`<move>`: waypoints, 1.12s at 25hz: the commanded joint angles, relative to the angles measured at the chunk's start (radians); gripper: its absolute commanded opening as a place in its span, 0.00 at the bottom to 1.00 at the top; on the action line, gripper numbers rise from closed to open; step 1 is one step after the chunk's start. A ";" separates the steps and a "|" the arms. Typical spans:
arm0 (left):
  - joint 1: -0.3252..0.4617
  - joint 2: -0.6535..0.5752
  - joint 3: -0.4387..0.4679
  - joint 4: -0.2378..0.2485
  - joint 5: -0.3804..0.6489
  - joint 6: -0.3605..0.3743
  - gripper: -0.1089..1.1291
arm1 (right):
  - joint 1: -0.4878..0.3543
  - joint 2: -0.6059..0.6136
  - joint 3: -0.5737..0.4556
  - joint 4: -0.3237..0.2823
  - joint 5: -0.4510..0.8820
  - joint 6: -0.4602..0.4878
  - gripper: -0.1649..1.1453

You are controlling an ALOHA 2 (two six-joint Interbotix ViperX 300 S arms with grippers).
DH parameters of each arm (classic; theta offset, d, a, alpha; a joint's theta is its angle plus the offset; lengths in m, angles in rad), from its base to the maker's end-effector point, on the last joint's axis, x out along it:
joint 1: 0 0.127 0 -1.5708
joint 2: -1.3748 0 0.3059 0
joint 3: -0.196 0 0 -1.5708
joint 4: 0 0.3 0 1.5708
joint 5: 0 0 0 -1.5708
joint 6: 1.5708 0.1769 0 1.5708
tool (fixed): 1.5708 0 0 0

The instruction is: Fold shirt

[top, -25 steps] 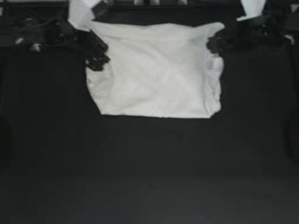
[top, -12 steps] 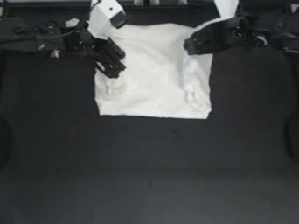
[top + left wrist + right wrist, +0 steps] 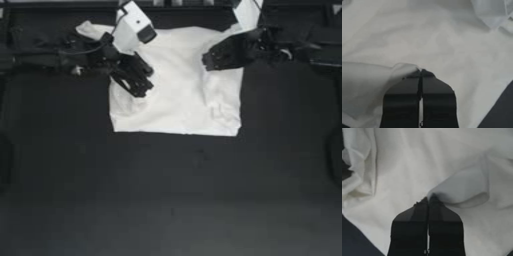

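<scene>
From above: shirt spread at the upper middle of the dark table. Left gripper over the left side, right gripper at the upper right.

Left wrist: pinched tight on a fold. Pull slow and even.

Right wrist: same, clamped on cloth. Nothing else close by.

A dark table bears the shirt.
</scene>
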 commanded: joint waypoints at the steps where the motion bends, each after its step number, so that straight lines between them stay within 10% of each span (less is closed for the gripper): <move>1: -0.005 -0.012 -0.015 -0.002 -0.021 0.003 0.10 | 0.003 -0.014 -0.015 -0.009 -0.011 -0.003 0.16; 6: -0.008 0.003 -0.018 -0.002 -0.080 0.002 0.23 | 0.005 -0.012 0.002 -0.025 -0.035 -0.018 0.19; 13: -0.003 0.006 -0.025 -0.011 -0.077 0.002 0.94 | 0.005 -0.014 0.014 -0.029 -0.091 -0.034 0.64; 17: 0.002 -0.018 -0.034 -0.002 -0.078 0.003 0.87 | 0.005 -0.031 0.014 -0.058 -0.092 -0.034 0.84; 28: 0.063 -0.144 0.005 0.078 0.054 0.005 0.84 | 0.000 -0.132 0.051 -0.084 -0.072 -0.034 0.83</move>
